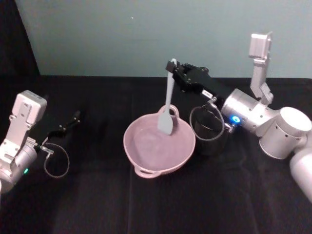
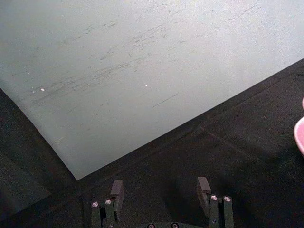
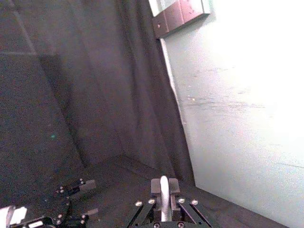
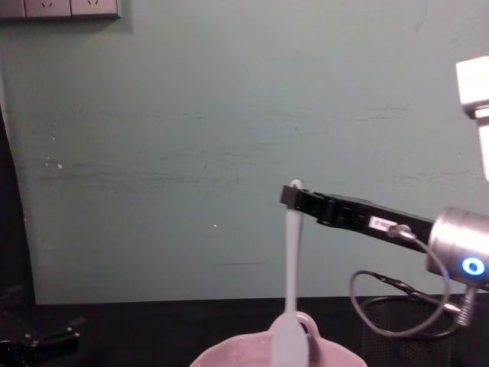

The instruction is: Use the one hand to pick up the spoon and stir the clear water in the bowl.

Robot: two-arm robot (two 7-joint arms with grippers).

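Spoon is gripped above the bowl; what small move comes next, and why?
Probably lower the right gripper a little: it holds the spoon upright by the handle's end, with the head hanging over the bowl near rim height. The left gripper lies open, aside.

**One spoon, one bowl, one cup, two grippers**

Counted in the head view: a single white spoon (image 1: 168, 102) at centre. Below it sits a single pink bowl (image 1: 134, 148) with two loop handles on its rim — one (image 1: 145, 171) at the lower edge and one (image 1: 176, 111) at the upper edge. A single black mesh cup (image 1: 209, 141) stands just right of the bowl. There are two grippers, the left gripper (image 1: 75, 117) at middle left and the right gripper (image 1: 174, 68) at upper centre. Two small lights show — one blue ring light (image 1: 236, 119) at the right and one green light (image 1: 25, 170) at the lower left.
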